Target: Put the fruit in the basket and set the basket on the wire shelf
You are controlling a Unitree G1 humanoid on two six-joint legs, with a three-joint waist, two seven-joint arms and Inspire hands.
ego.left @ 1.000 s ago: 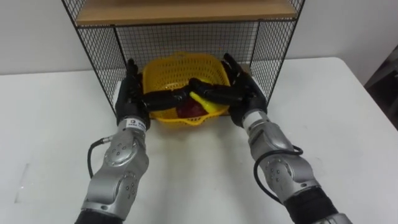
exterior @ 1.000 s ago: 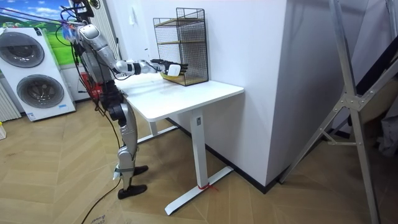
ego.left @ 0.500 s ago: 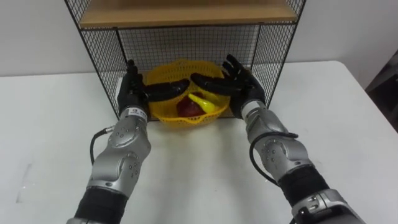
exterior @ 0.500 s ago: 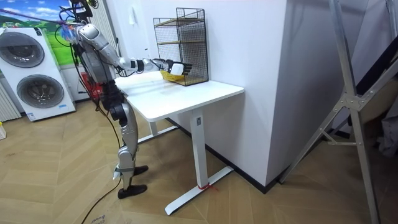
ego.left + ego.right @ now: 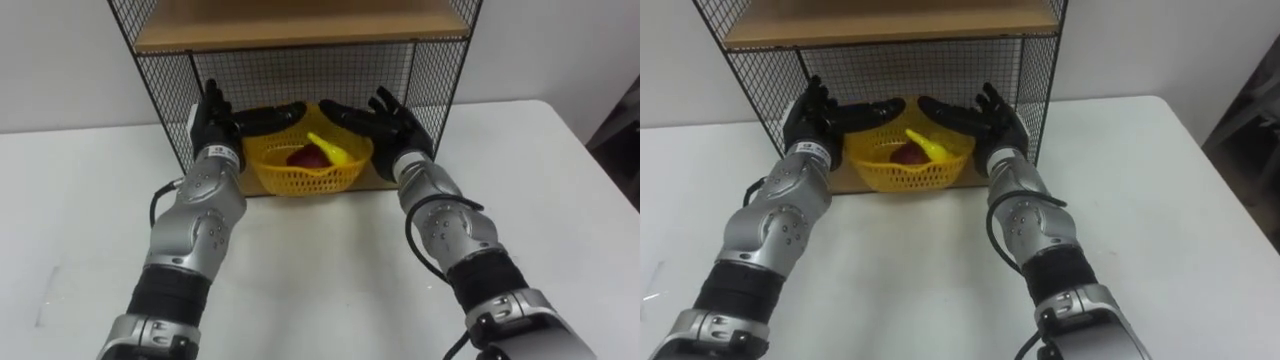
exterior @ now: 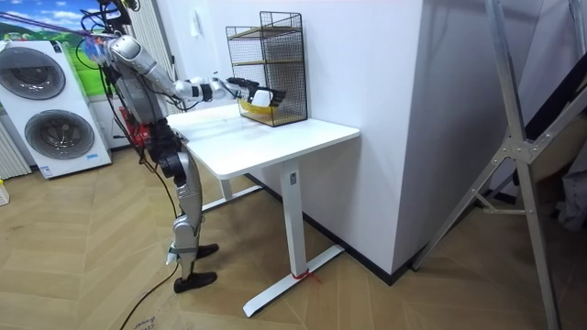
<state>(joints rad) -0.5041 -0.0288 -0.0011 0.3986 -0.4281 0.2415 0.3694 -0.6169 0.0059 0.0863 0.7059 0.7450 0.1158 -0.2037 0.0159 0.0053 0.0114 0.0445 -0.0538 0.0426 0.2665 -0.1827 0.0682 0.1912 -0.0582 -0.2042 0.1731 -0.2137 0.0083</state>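
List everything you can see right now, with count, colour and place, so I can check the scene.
Table: one, white, in front of the robot.
Wire shelf: one, black mesh with wooden boards, at the far edge of the table, by the wall.
Basket: one, yellow, in the shelf's lower compartment.
Banana: one, yellow, in the basket.
Round fruit: one, dark red, in the basket beside the banana.
Washing machines: two, white, at the room view's left.
Left hand: black, open, at the basket's left side.
Right hand: black, open, at the basket's right side.
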